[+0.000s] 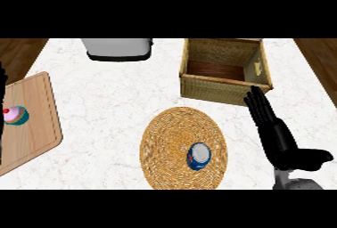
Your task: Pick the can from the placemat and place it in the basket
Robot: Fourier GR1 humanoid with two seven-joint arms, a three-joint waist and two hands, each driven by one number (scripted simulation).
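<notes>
A blue can (198, 156) with a silver top stands upright on the round woven placemat (172, 133), towards its lower right. The square wicker basket (226, 67) sits at the back right of the counter and holds nothing that I can see. My right hand (275, 132) is open, fingers straight and pointing toward the basket's near right corner, to the right of the placemat and apart from the can. Only a dark sliver of my left arm shows at the far left edge; the left hand itself is out of sight.
A wooden cutting board (33, 120) lies at the left with a pink cupcake (14, 115) on it. A grey and white appliance (118, 48) stands at the back centre. Wooden floor shows past the counter's left and right edges.
</notes>
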